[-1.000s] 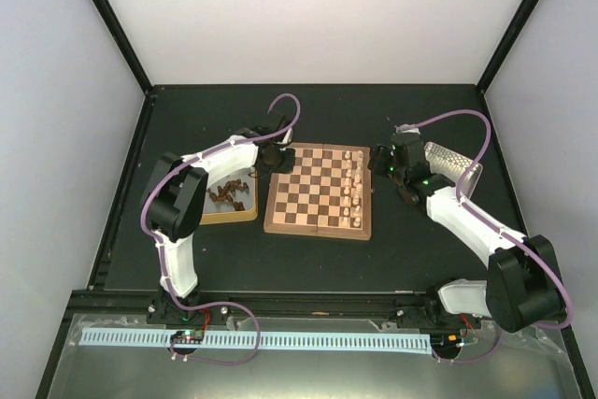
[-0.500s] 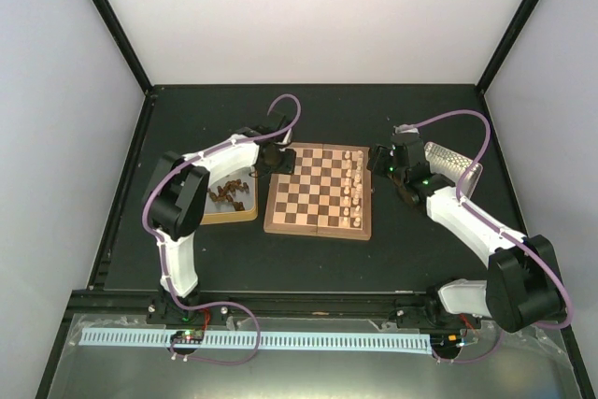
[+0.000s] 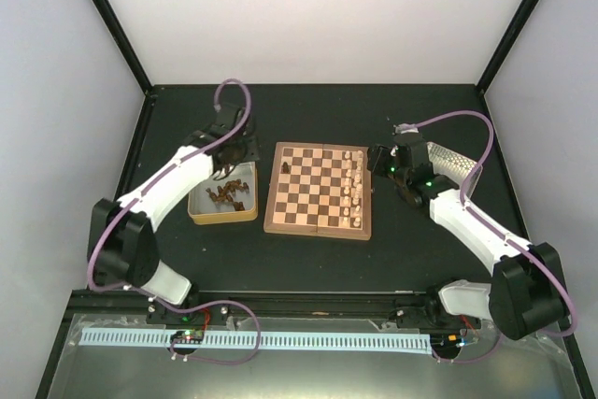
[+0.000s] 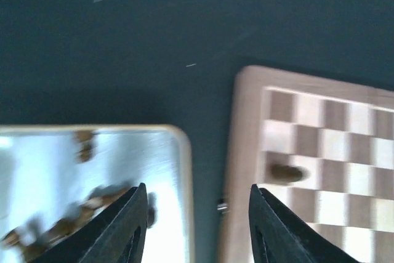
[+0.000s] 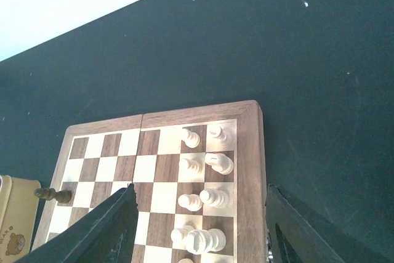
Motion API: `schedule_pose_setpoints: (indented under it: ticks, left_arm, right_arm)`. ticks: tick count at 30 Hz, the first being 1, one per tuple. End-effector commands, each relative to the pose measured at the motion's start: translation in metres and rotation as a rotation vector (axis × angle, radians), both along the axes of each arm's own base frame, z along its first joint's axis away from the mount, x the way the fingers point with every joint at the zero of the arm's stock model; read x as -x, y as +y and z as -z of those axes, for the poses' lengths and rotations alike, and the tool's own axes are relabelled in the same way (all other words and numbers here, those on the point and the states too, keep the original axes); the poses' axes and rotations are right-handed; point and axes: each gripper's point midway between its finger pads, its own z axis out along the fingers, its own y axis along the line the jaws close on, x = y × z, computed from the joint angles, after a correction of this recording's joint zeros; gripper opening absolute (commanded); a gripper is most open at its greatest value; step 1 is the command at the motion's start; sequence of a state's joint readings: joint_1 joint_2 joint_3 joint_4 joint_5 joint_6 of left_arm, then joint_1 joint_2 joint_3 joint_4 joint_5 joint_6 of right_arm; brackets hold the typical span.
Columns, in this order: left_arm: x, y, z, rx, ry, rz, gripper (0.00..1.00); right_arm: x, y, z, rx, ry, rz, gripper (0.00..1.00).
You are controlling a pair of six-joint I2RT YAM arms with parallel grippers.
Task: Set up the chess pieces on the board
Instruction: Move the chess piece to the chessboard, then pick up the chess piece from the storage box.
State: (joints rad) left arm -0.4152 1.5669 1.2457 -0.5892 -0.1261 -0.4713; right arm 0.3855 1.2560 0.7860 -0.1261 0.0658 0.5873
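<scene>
Square wooden checked chessboard (image 3: 308, 195), small cream chess pieces (image 5: 209, 198) standing, yellow tin (image 5: 12, 207) with unreadable bear label, left claw (image 4: 197, 189) and right claw (image 5: 200, 189) spread

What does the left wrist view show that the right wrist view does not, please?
Only the left wrist view shows the inside of the tin with loose dark pieces in it. Only the right wrist view shows the cream pieces standing on the right side of the board. Both show the board and one dark piece alone on a square near its left edge.
</scene>
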Motion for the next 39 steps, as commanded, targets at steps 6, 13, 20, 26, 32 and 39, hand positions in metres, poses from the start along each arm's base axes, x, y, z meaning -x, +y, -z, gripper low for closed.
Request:
schedule_pose_setpoints:
  ticks: [6,13,20,26,32,39]
  left_arm:
    - [0.063,0.113,0.049,-0.085,0.130,-0.354,0.48]
    - [0.081,0.130,0.078,-0.091,0.192,-0.386,0.45]
    - [0.077,0.131,0.098,-0.080,0.234,-0.402,0.33]
    - [0.072,0.132,0.114,-0.070,0.262,-0.410,0.26]
    - [0.068,0.131,0.115,-0.075,0.268,-0.398,0.09]
    - [0.069,0.134,0.075,-0.075,0.204,-0.389,0.05]
  right_arm:
    - [0.001,0.008,-0.014,-0.059,-0.020,-0.032,0.58]
    - [0.001,0.010,-0.005,-0.051,0.009,-0.038,0.58]
    - [0.002,0.007,-0.002,-0.041,0.019,-0.031,0.58]
    - [0.002,0.008,0.000,-0.042,0.030,-0.033,0.58]
    - [0.002,0.008,-0.001,-0.039,0.027,-0.032,0.58]
    - [0.001,0.007,-0.003,-0.038,0.024,-0.030,0.58]
